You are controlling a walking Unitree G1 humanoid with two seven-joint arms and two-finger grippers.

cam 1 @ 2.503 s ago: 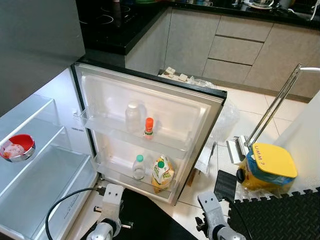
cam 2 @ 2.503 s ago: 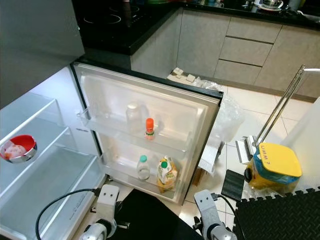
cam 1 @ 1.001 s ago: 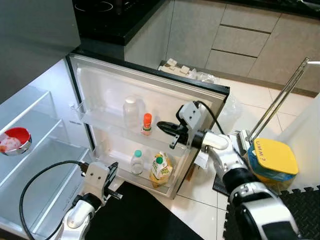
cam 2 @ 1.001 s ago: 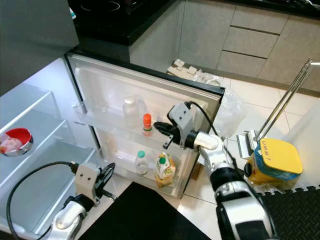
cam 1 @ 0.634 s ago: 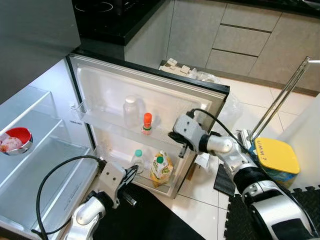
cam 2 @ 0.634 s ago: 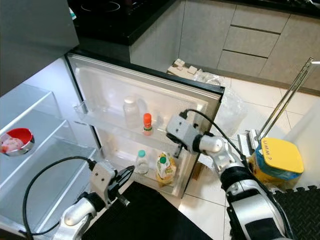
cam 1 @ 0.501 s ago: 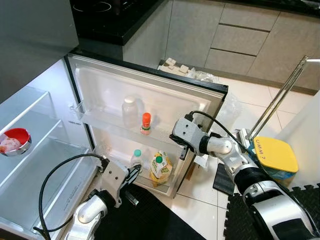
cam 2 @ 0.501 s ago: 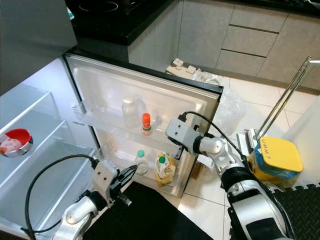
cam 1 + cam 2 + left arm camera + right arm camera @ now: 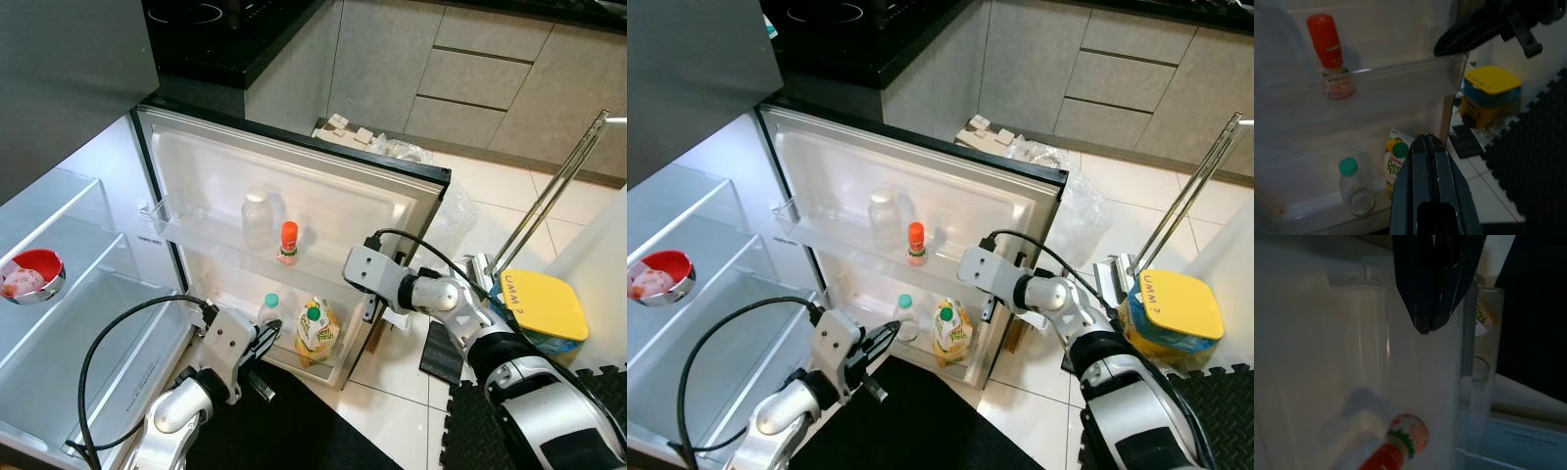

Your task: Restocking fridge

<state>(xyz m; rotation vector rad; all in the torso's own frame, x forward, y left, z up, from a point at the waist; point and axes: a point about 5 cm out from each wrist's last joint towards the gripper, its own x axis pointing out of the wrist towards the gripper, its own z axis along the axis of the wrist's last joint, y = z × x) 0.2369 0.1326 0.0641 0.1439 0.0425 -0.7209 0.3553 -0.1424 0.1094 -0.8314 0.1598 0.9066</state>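
From the head cameras, the fridge door stands wide open, and the right gripper, which earlier was down low, has risen to the door's free edge beside the upper shelf. The left gripper has risen from beside the floor mat to just short of the lower shelf's front lip. Stocked items sit unmoved: a clear jar and red-capped bottle on the upper shelf, a green-capped bottle and juice carton below, a red bowl on the cabinet shelf at its left edge. In the left wrist view, the fingers are pressed together, clenched on nothing, aimed toward the carton. In the right wrist view, the fingers likewise meet at their tips, empty, against the upper shelf's clear wall. Both arms converging on the door suggests handling it or its shelves next.
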